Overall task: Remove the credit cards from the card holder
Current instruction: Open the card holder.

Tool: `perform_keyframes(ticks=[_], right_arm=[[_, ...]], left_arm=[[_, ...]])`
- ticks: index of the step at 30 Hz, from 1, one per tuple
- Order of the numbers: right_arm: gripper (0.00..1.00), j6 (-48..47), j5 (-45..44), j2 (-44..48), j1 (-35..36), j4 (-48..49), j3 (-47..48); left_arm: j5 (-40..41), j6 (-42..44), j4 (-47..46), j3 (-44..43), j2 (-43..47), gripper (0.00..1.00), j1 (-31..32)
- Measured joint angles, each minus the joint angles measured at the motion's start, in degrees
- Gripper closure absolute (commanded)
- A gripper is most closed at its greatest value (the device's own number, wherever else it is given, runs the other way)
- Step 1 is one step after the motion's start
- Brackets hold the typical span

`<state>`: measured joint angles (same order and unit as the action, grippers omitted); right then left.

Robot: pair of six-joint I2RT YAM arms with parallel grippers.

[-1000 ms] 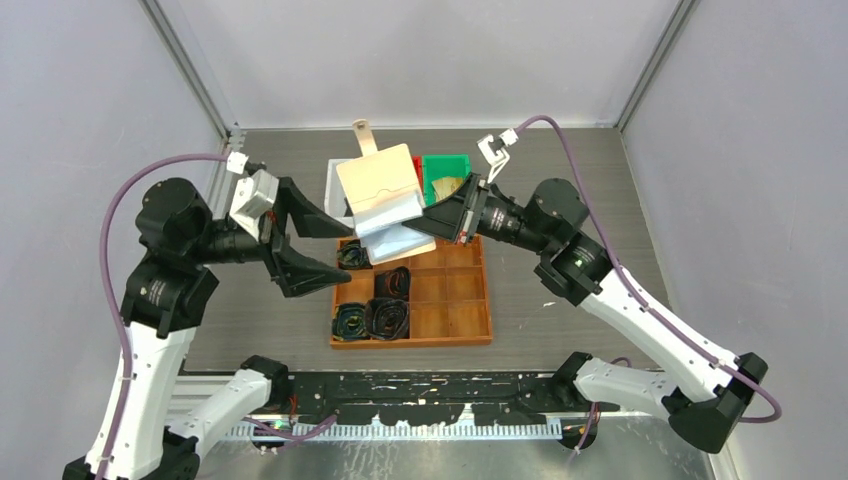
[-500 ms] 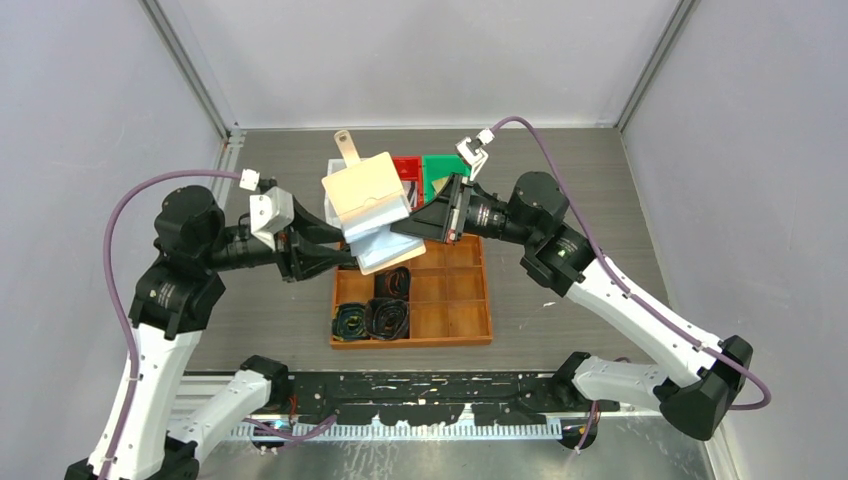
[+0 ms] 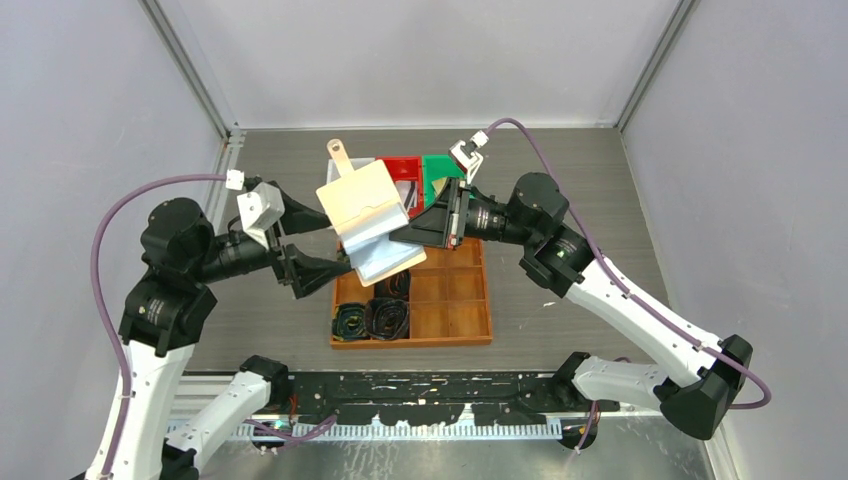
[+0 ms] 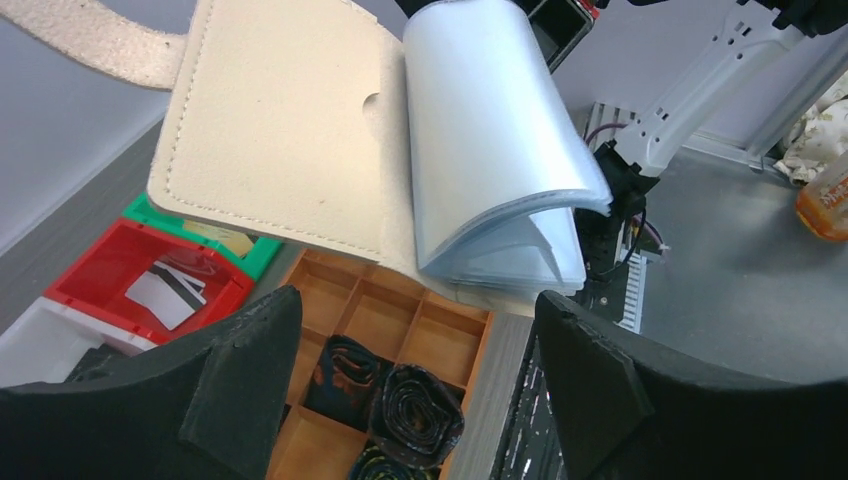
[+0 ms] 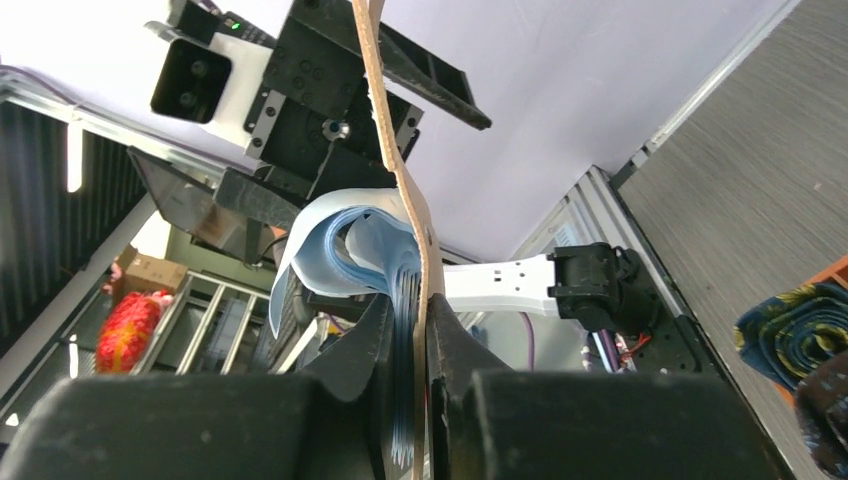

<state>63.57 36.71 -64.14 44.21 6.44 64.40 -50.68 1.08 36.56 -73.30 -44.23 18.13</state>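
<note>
Card holder [image 3: 362,205] in right claw [image 5: 409,302], aloft beside open left claw [image 4: 415,300]

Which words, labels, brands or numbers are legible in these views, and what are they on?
No text is legible in any view.
Print on the orange bottle: too blurred to read.
The cards in the red bin: too small to read.
The card holder: no marking shows.

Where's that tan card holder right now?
In the top view the card holder hangs mid-table, above the tray's far left corner, pinched on its right side by the right gripper.
</note>
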Motion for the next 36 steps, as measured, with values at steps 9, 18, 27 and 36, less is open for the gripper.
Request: perform_keyframes(ticks=[9, 18, 27, 36], right_arm=[[0.99, 3.28, 3.54, -1.66, 0.46, 3.82, 0.02], [0.83, 3.19, 3.93, -4.31, 2.40, 2.27, 1.97], [0.47, 3.78, 4.81, -4.92, 4.44, 4.31, 2.78], [0.45, 1.64, 3.82, 0.79, 4.39, 6.40, -2.54]], left_arm=[[-2.64, -5.22, -3.39, 0.00, -0.20, 0.25, 0.00], [-8.02, -9.70, -5.49, -0.52, -2.19, 0.66, 0.00], [-3.23, -12.94, -7.63, 0.13, -1.97, 1.00, -0.02], [-0.61, -24.20, -8.07, 0.13, -4.35, 1.00, 0.00]])
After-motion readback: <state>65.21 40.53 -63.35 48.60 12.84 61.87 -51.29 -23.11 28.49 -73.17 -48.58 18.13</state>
